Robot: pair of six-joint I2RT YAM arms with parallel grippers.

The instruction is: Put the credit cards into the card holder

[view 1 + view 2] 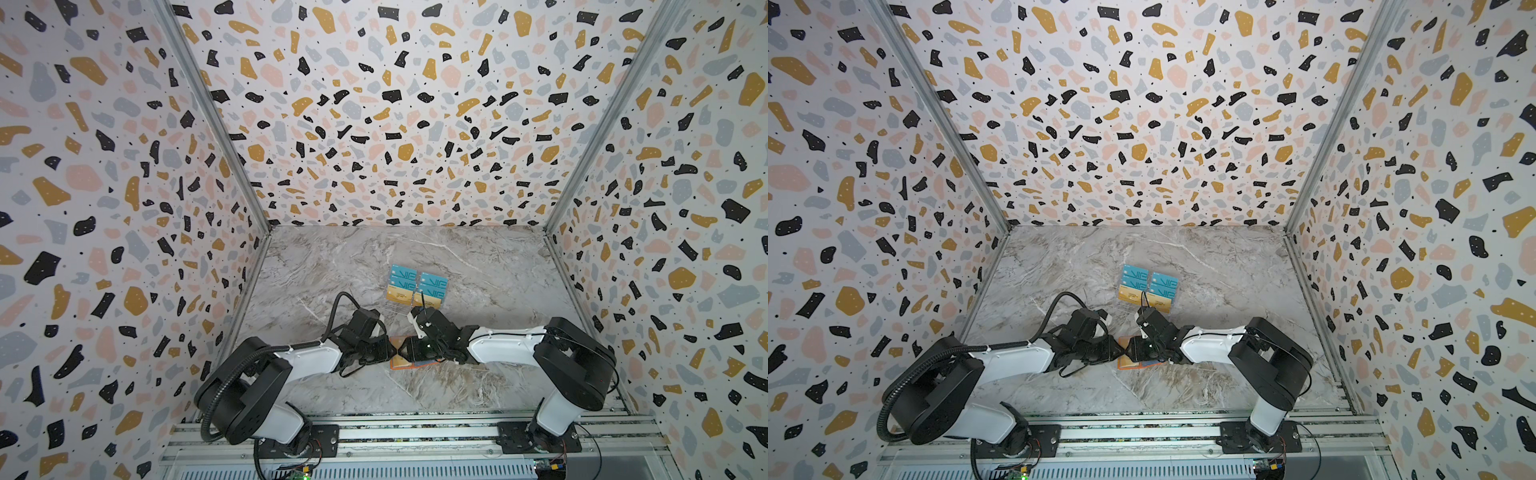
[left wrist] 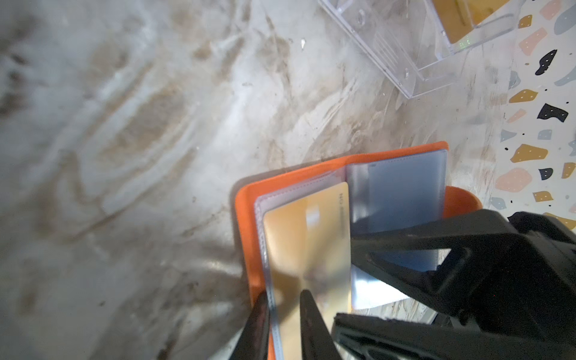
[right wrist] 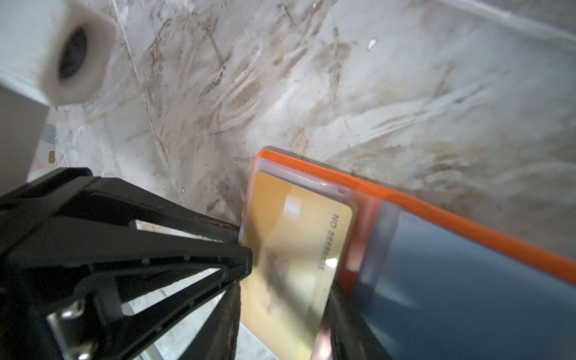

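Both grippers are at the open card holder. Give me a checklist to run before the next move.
1. Card holder lies open: ok.
2. Gold card inside the clear sleeve: ok at the visible end. Fully seated: cannot tell, because the grippers hide one end.
3. Left gripper straddles the sleeve edge with its jaws narrowly apart. Actual grip: cannot tell.
4. Right gripper is over the holder with its open jaws astride the gold card. Holding it: cannot tell.
5. Bluish sleeve on the facing page looks empty: ok.
6. More cards sit in the clear stand: ok.
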